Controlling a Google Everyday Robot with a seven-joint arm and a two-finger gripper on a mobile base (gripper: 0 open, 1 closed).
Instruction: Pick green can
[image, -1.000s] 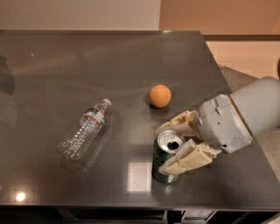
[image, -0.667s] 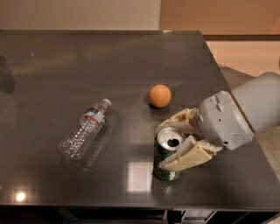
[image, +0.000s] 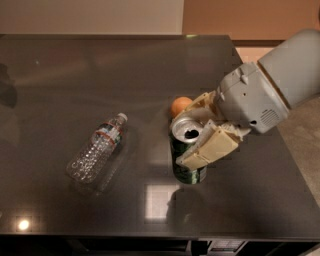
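Observation:
The green can (image: 186, 167), dark green with a silver top and an open pull-tab hole, stands upright between my gripper's fingers. My gripper (image: 181, 140) comes in from the right and is shut on the can, one cream finger (image: 207, 147) across its front and the other behind its top. The can hangs a little above the dark table (image: 75, 75), with its shadow on the surface below it.
A small orange ball (image: 180, 106) lies just behind the can, partly hidden by the gripper. A clear plastic water bottle (image: 97, 150) lies on its side to the left. The table's right edge and front edge are close by.
The gripper has risen and moved back with the can in it. The can has left the table surface. The bottle and ball have not moved.

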